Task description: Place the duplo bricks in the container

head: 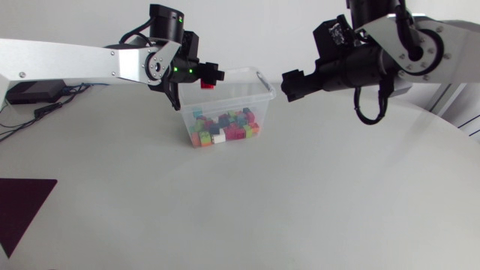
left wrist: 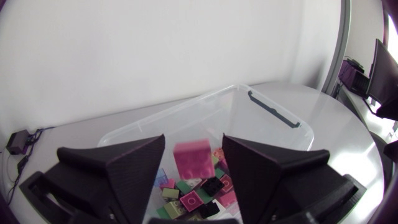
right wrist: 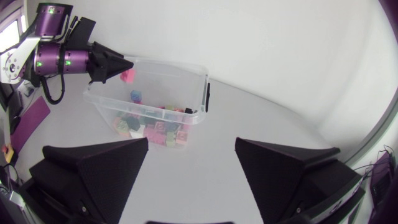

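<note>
The pink brick (left wrist: 193,160) between the left fingers (left wrist: 124,174) is blurred in the left wrist view, so its studs cannot be made out. These fingers hide some of the bricks (left wrist: 199,196) in the bin (left wrist: 267,124). From the head view, the bin sits at 12 o'clock and its bricks are too small to count. The right fingers (right wrist: 99,174) are cut off at their bases.

left fingers (left wrist: 124,171) parted | right fingers (right wrist: 93,171) parted wide, aloft
</note>
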Tool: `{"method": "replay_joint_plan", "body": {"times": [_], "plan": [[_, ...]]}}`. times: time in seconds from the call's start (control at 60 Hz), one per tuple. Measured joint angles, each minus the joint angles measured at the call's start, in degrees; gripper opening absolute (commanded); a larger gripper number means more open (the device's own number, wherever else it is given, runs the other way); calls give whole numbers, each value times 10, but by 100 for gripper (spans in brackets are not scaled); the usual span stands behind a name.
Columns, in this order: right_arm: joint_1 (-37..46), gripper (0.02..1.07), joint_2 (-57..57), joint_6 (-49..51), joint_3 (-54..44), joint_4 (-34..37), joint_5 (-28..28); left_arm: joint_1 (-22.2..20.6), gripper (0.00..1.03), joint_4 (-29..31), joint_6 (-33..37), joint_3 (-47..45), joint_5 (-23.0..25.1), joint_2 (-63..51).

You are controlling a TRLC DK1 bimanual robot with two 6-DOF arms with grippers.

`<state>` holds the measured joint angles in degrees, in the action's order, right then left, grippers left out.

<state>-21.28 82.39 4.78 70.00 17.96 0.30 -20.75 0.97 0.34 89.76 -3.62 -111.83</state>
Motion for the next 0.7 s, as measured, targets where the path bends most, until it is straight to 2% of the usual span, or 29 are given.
{"method": "replay_joint_plan", "body": {"times": [0.15, 0.217, 0.433, 0.7], "plan": [[12, 103, -44, 11, -42, -12, 3, -3, 99, -4, 15, -1, -14, -1], [15, 103, -68, 15, -57, -18, 23, -5, 99, -19, 24, -13, -15, 10], [20, 103, -146, 22, -85, -41, 63, -8, 99, -103, 73, -125, -60, 119], [23, 103, -232, 50, -172, -74, 114, 13, 99, -127, 105, -222, -68, 243]]}}
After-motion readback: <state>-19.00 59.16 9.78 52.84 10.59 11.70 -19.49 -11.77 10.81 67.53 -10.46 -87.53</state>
